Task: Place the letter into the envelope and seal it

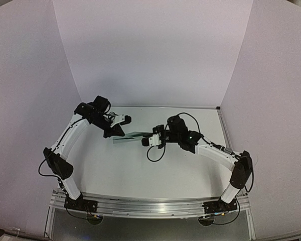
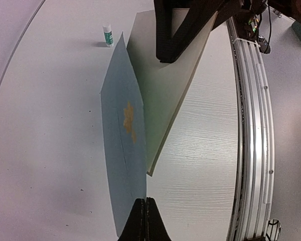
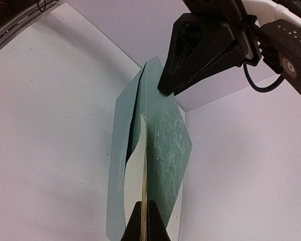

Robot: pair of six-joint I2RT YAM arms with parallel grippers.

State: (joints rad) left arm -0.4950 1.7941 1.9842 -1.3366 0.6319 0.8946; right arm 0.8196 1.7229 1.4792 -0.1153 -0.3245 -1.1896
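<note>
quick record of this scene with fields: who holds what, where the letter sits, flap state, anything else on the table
left end effector: shut on an edge of the envelope
right end effector: shut on the letter
sheets: both lifted off the table, held on edge between the arms
letter position: far end appears slipped into the envelope's opening, the rest outside
flap: looks open, not sealed
glue stick: upright on the table, apart from both sheets
task stage: letter not fully in, sealing not done
</note>
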